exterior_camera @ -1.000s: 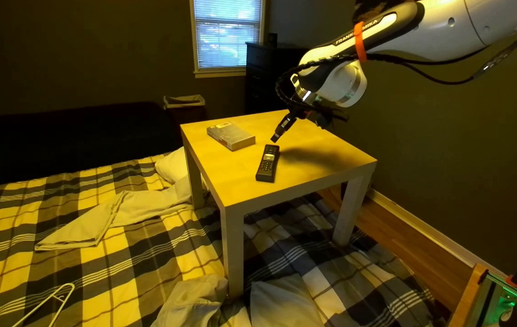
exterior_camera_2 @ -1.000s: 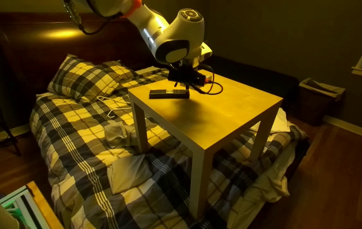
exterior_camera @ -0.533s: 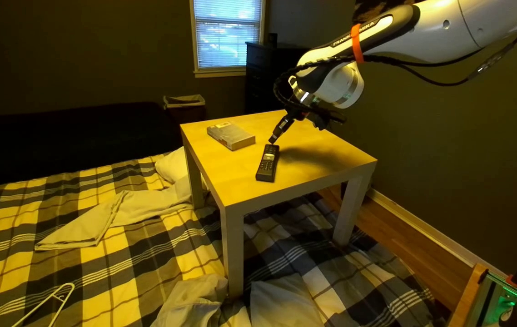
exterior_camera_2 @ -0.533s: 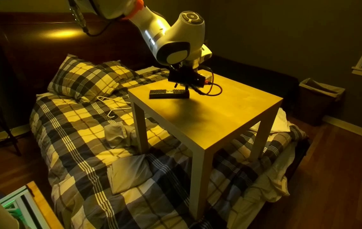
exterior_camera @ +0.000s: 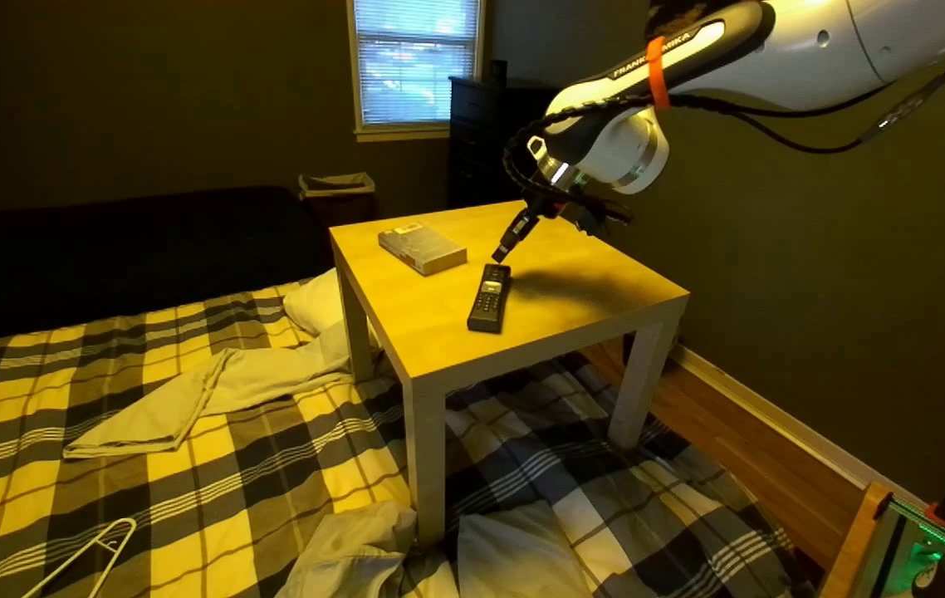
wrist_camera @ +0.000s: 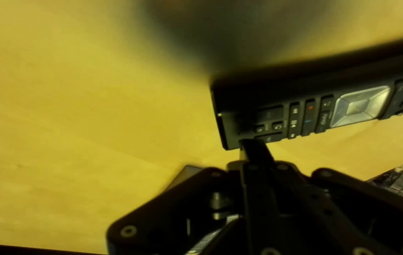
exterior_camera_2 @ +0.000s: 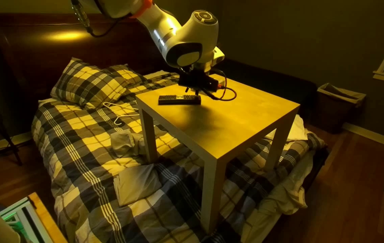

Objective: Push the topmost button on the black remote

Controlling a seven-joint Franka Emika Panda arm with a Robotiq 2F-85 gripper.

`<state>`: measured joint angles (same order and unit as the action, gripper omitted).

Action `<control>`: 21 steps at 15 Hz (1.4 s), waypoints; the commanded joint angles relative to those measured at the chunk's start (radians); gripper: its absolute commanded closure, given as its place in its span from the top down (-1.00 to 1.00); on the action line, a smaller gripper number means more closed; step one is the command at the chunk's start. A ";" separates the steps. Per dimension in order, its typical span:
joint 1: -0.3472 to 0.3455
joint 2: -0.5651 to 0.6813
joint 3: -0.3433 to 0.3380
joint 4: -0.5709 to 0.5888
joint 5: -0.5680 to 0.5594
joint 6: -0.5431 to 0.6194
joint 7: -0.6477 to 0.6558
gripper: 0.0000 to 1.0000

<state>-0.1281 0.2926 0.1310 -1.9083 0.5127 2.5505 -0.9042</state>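
Note:
The black remote (exterior_camera: pixel 489 301) lies face up on the yellow table (exterior_camera: pixel 439 332). It also shows in an exterior view (exterior_camera_2: pixel 179 100) and in the wrist view (wrist_camera: pixel 304 102). My gripper (exterior_camera: pixel 498 256) is shut and empty, with its fingertips together just above the remote's top end. The fingertips (wrist_camera: pixel 254 142) overlap the lower edge of that end in the wrist view, near the first buttons. A dark shadow lies over the top end, so the topmost button is hard to make out. In an exterior view, a thin gap shows between the fingertip (exterior_camera_2: pixel 197 92) and the remote.
A pale flat box (exterior_camera: pixel 423 247) lies on the table behind the remote and shows partly in the wrist view (wrist_camera: pixel 187 173). The table stands on a bed with a plaid cover (exterior_camera: pixel 190 482). A cable loop (exterior_camera_2: pixel 227 98) hangs from the wrist near the tabletop.
My gripper dipped slightly to the remote's top end half a second ago, and has now risen a little off it. It stayed shut. The remote has not visibly moved.

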 commanded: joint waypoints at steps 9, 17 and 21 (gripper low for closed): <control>-0.034 -0.009 0.010 -0.002 0.035 -0.098 -0.106 -1.00; -0.030 0.001 0.016 0.004 0.076 -0.079 -0.164 -1.00; -0.029 0.010 0.012 0.009 0.075 -0.066 -0.175 -1.00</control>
<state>-0.1541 0.2862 0.1435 -1.9102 0.5611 2.4762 -1.0448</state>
